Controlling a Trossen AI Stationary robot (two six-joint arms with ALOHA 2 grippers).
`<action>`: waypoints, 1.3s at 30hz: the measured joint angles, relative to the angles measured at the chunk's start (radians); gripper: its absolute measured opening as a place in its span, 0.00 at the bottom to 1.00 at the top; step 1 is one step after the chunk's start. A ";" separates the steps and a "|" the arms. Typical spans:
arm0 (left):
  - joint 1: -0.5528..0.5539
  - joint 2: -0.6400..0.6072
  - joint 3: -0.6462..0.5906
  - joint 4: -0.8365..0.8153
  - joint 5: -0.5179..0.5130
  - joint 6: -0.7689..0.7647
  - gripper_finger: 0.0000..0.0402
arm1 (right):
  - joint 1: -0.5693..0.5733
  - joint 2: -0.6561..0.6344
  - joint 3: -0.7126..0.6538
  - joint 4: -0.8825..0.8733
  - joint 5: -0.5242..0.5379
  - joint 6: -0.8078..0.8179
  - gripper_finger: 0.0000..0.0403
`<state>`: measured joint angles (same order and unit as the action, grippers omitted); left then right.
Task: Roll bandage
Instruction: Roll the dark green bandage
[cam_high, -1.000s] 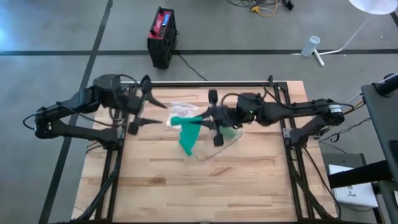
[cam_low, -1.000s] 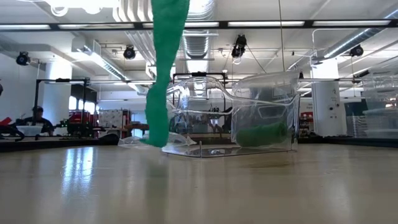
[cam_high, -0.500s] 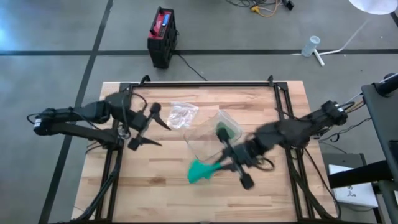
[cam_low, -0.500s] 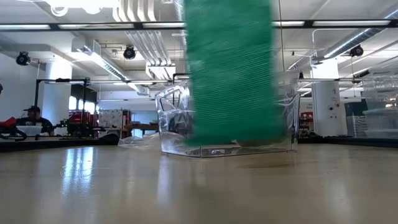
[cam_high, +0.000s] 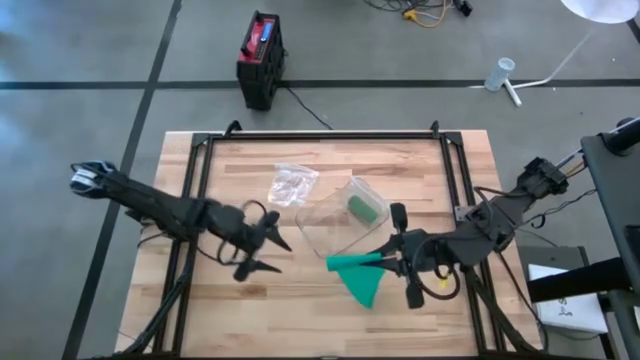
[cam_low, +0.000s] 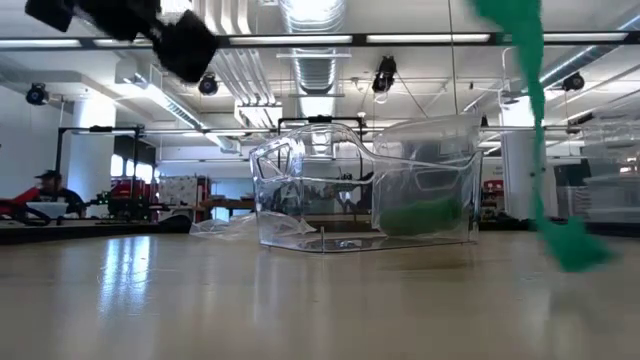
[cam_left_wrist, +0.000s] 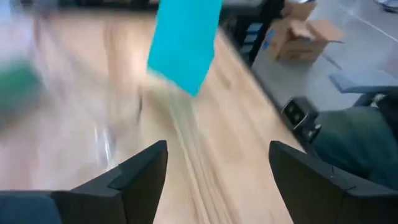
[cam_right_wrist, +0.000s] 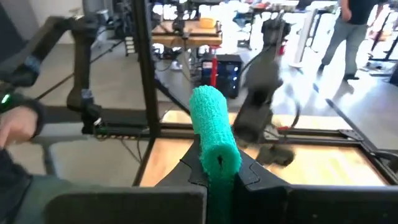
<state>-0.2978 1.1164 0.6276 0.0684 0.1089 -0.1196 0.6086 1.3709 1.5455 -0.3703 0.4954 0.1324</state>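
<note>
A green bandage (cam_high: 358, 281) hangs from my right gripper (cam_high: 388, 262), which is shut on it over the near right part of the table. In the low view the strip (cam_low: 533, 100) drops to a bunched lower end (cam_low: 575, 250) at table height. My left gripper (cam_high: 262, 256) stands open to the bandage's left, with nothing between its fingers (cam_left_wrist: 143, 169). A clear container (cam_high: 340, 226) at mid-table holds a green roll (cam_high: 360, 207). My right gripper pinches one end of the bandage (cam_right_wrist: 217, 158) between its two fingers. The fingers come nearly level from the table's right side. The strip hangs slack below them and fans out. Whether its lower end (cam_low: 575, 250) rests on the table, I cannot tell.
A crumpled clear wrapper (cam_high: 292, 183) lies at the far middle of the table, behind the container. Black frame rails (cam_high: 320, 134) run along the table's far, left and right edges. People stand in the room beyond (cam_right_wrist: 357, 25).
My right gripper has swung from above the container toward the table's near edge and then to the right, carrying the bandage, whose hanging strip has followed. My left gripper has come down and toward the near edge and the table's middle, and stays open.
</note>
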 joint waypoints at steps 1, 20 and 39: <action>-0.009 0.027 -0.008 0.002 -0.014 -0.055 0.67 | 0.000 0.003 0.000 0.012 0.007 0.001 0.01; 0.241 0.609 0.309 0.352 -0.056 0.072 0.50 | 0.000 0.041 -0.001 0.034 -0.005 -0.001 0.01; 0.178 0.022 0.009 0.578 0.063 0.167 0.51 | -0.087 0.159 -0.014 0.331 -0.190 -0.342 0.01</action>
<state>-0.1201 1.1382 0.6362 0.6463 0.1719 0.0474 0.5216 1.5303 1.5314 -0.0397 0.3054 -0.2094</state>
